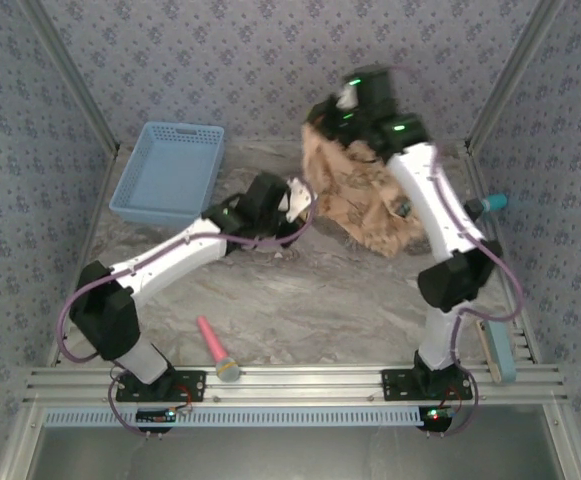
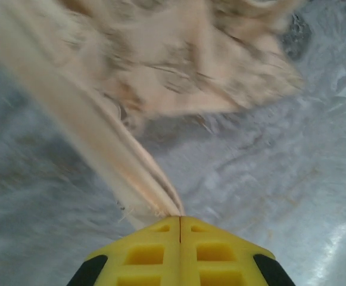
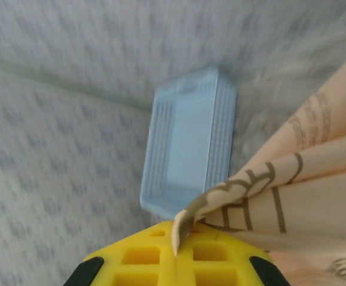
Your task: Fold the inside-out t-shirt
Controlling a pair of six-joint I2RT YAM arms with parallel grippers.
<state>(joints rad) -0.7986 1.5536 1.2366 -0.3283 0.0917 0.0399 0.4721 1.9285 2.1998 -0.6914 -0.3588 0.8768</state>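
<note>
Nearest me, one pink-handled tool point(image 1: 215, 350) lies by the bench's point(image 1: 300, 310) front edge, with open marble behind it. My left hand point(image 2: 180, 219) is clamped on a hem of the one inside-out t-shirt point(image 1: 355, 195); its wrist camera makes that pinch plain. The shirt hangs bunched right of centre from my right hand point(image 3: 177, 231), which is closed on a fold. One blue basket point(image 1: 170, 170) sits at the far-left edge.

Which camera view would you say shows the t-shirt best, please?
The top external view: the t-shirt appears nearly whole, bunched up. The left wrist view shows a blurred stretch of cloth running into the left gripper; the right wrist view shows a printed fold in the right gripper.
</note>
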